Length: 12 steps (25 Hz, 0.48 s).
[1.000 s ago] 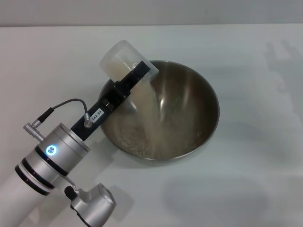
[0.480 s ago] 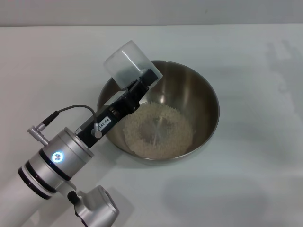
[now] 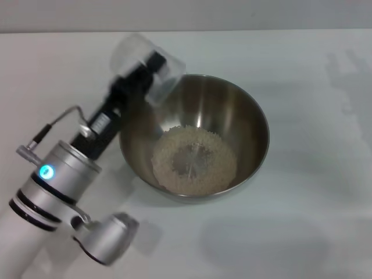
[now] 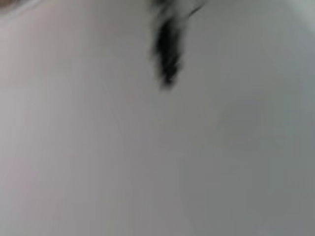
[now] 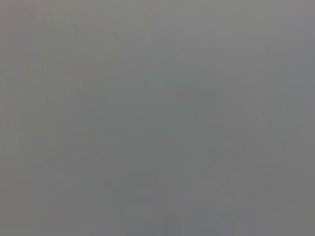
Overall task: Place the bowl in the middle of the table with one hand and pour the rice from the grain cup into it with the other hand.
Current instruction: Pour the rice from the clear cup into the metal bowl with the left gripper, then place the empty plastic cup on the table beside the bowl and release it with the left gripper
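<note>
Your left gripper (image 3: 152,65) has its black fingers pinched on the grain cup (image 3: 139,58), held in the air just past the bowl's far-left rim. The cup is clear plastic, roughly cylindrical, tipped on its side and blurred; it looks empty, though you cannot be sure through the blur. Behind the fingers you see the black gripper body with a small white label, a thin grey cable looping off it, then the silver-white wrist with a blue glowing ring and black bands, running down to the near-left corner of the head view.

The bowl (image 3: 244,110) sits on the counter (image 3: 314,192) about mid-view, just right of the arm. It is round stainless steel, brushed grey inside with soft reflections, and has a thin bright rim. The rice (image 3: 195,160) lies in the bottom as a low round heap of small whitish-beige grains, with a shallow dip at its middle.

The counter is plain matte white; faint grey shadows lie on it near the bowl and at the far right. Nothing stands between cup and bowl.

The left wrist view gives you only a pale blur with one dark smear. The right wrist view is flat grey, and the right gripper shows in none of the views.
</note>
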Available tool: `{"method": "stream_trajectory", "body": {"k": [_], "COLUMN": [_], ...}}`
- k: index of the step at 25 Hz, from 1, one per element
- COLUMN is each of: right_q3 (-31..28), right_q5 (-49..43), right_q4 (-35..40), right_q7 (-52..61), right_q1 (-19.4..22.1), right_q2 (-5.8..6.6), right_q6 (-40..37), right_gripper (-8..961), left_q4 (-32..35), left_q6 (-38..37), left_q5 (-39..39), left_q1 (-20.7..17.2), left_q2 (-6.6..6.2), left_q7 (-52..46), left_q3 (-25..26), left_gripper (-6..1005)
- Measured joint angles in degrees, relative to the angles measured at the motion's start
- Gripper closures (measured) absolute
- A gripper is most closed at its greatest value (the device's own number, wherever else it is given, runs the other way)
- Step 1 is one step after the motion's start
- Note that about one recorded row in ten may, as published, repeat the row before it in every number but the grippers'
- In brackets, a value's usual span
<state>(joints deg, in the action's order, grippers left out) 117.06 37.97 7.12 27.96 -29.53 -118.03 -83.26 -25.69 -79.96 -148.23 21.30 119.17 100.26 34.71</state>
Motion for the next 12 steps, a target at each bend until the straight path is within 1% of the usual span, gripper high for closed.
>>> {"method": "stream_trajectory", "body": {"k": [1, 3, 4, 5, 7, 8, 9, 12], "right_q3": [0.0, 0.2, 0.2, 0.3, 0.3, 0.3, 0.3, 0.4], "right_q5": [0.0, 0.0, 0.0, 0.0, 0.0, 0.0, 0.0, -0.1], "right_q4": [0.0, 0.0, 0.0, 0.0, 0.0, 0.1, 0.1, 0.2], "right_q7": [0.0, 0.0, 0.0, 0.1, 0.2, 0.4, 0.4, 0.4], "right_q1": [0.0, 0.0, 0.0, 0.0, 0.0, 0.0, 0.0, 0.0], "right_q2": [0.0, 0.0, 0.0, 0.0, 0.0, 0.0, 0.0, 0.0], "right_q6": [0.1, 0.0, 0.0, 0.0, 0.0, 0.0, 0.0, 0.0], "right_gripper": [440, 440, 440, 440, 440, 440, 440, 440], "left_q4": [-1.3, -2.1, -2.1, -2.2, -1.7, -0.7, -0.7, 1.2], "left_q6": [-0.3, -0.2, -0.2, 0.0, 1.6, 3.9, 3.9, 10.3], "left_q5": [0.1, 0.8, 0.8, 1.4, 5.0, 9.2, 9.2, 16.4], "left_q1": [-0.7, -1.3, -1.3, -1.4, -1.3, -0.8, -0.8, 0.7], "left_q2": [-0.01, -0.02, -0.02, 0.0, 0.0, -0.03, -0.03, -0.11], "left_q7": [-10.7, -26.1, -26.1, -30.6, -46.4, -57.0, -57.0, -72.0], "left_q3": [3.1, 6.9, 6.9, 7.6, 9.1, 9.3, 9.3, 9.4], "left_gripper": [969, 969, 969, 969, 969, 969, 969, 970]}}
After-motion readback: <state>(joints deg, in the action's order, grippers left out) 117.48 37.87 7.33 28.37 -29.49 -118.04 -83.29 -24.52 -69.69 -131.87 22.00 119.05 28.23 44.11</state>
